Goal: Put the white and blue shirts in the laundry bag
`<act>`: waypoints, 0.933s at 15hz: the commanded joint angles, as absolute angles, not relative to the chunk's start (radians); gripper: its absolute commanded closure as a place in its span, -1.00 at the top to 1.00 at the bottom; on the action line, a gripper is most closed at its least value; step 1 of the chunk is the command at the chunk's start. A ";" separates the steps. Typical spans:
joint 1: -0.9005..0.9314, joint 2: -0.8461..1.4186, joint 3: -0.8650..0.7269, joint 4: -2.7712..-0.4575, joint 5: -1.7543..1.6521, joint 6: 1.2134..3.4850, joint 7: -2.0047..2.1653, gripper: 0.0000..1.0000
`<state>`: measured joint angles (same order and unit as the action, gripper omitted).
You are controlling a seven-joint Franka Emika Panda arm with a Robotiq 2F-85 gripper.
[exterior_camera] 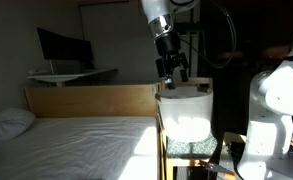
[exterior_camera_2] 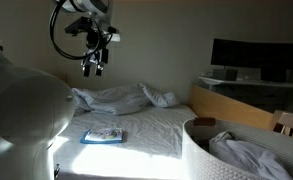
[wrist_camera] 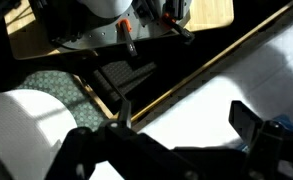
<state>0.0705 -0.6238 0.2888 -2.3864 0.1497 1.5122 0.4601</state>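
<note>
- The counter (exterior_camera: 86, 145), here a bed under a white sheet, is seen filling most of both exterior views (exterior_camera_2: 156, 122); part of it is lit by sun.
- The robot's white body (exterior_camera: 276, 95) is placed just beside the bed's end, and it is seen large and close in an exterior view (exterior_camera_2: 21, 115).
- A wooden board (exterior_camera: 91, 100) is set upright along the bed's far edge. A desk (exterior_camera: 71, 75) with a dark monitor (exterior_camera: 61, 45) is seen behind it.
- The laundry bag (exterior_camera: 186, 112) is stood upright at the bed's end, between the bed and the robot's body, with its rolled rim open at the top (exterior_camera_2: 201, 160). In the wrist view it is shown as a white round shape at the lower left (wrist_camera: 21, 125).
- Rumpled white bedding (exterior_camera_2: 116, 97) is heaped at the far end of the bed.
- A pillow (exterior_camera: 8, 122) is laid on the sheet, well apart from the bag.
- A white cloth (exterior_camera_2: 248, 158) is bunched inside the bag; whether it is a shirt cannot be told.
- The blue shirt (exterior_camera_2: 103, 135) is laid flat on the sheet, just beyond the sunlit patch, apart from the bag.
- The gripper (exterior_camera: 173, 72) is held high in the air (exterior_camera_2: 92, 68), well to the side of the bag. In the wrist view its fingers are spread apart with nothing between them (wrist_camera: 181, 115).
</note>
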 commanded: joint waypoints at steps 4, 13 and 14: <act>0.076 -0.622 0.284 -2.385 0.147 1.511 0.463 1.00; 0.080 -0.618 0.283 -2.379 0.109 1.486 0.442 1.00; 0.087 -0.618 0.276 -2.381 0.123 1.490 0.426 1.00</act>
<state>0.0705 -0.6238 0.2890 -2.3864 0.1189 1.4952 0.4581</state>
